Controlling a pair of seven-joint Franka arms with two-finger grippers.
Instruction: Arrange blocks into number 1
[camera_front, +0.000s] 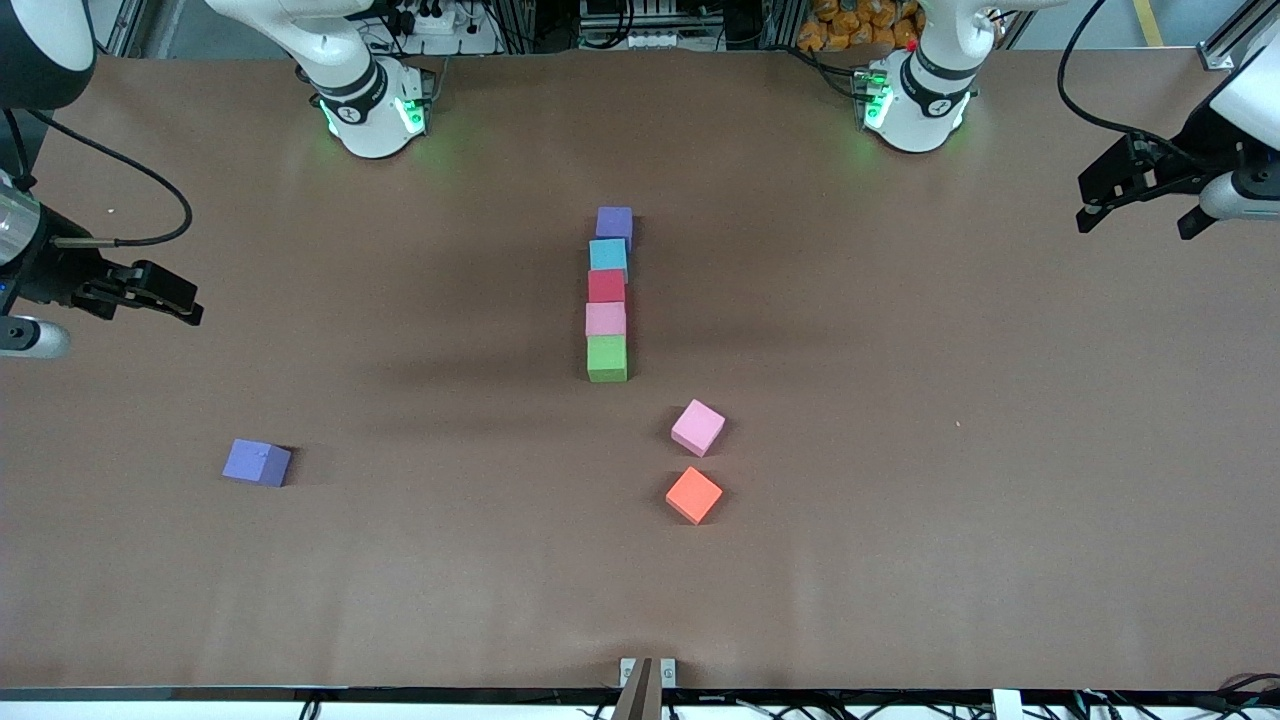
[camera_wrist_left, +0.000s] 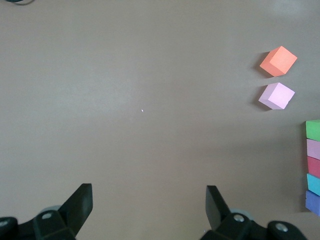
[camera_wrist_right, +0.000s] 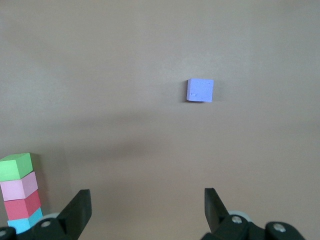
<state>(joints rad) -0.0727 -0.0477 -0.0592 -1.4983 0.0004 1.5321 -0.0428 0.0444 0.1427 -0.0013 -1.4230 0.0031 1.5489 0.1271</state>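
Note:
Five blocks form a straight touching line mid-table: purple nearest the robots' bases, then light blue, red, pink and green. A loose pink block and an orange block lie nearer the front camera, slightly toward the left arm's end. A second purple block lies alone toward the right arm's end. My left gripper hangs open and empty over its end of the table. My right gripper is also open and empty over its own end. In the left wrist view the left gripper frames bare table.
The brown table holds the blocks. A small bracket sits at the front edge. The right wrist view shows the lone purple block and the green end of the line.

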